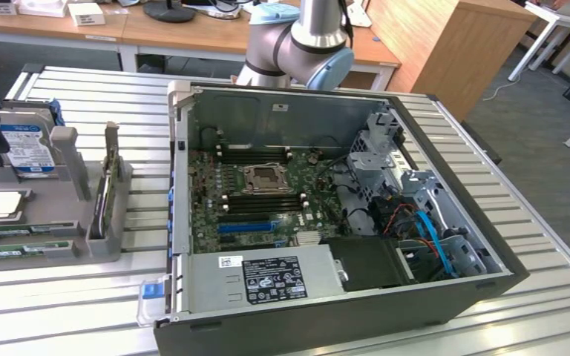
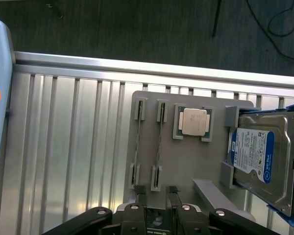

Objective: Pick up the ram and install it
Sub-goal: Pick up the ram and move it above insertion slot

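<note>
Overhead, the black pincer (image 2: pixel 156 196) gapes near a thin ram (image 2: pixel 159 142) in its grey holder (image 2: pixel 186 161).

Universal Robots arm (image 1: pixel 295 48): brushed silver tube sections, grey joint housings capped in pale blue. Gripper (image 2: pixel 157 192): black linkage body, two narrow black fingers (image 2: pixel 138 198), round silver screws (image 2: pixel 186 207) at the pivots.

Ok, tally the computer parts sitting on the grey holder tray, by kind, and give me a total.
ram sticks: 2
processor: 1
hard drive: 1
expansion card: 1
Total: 5
</note>
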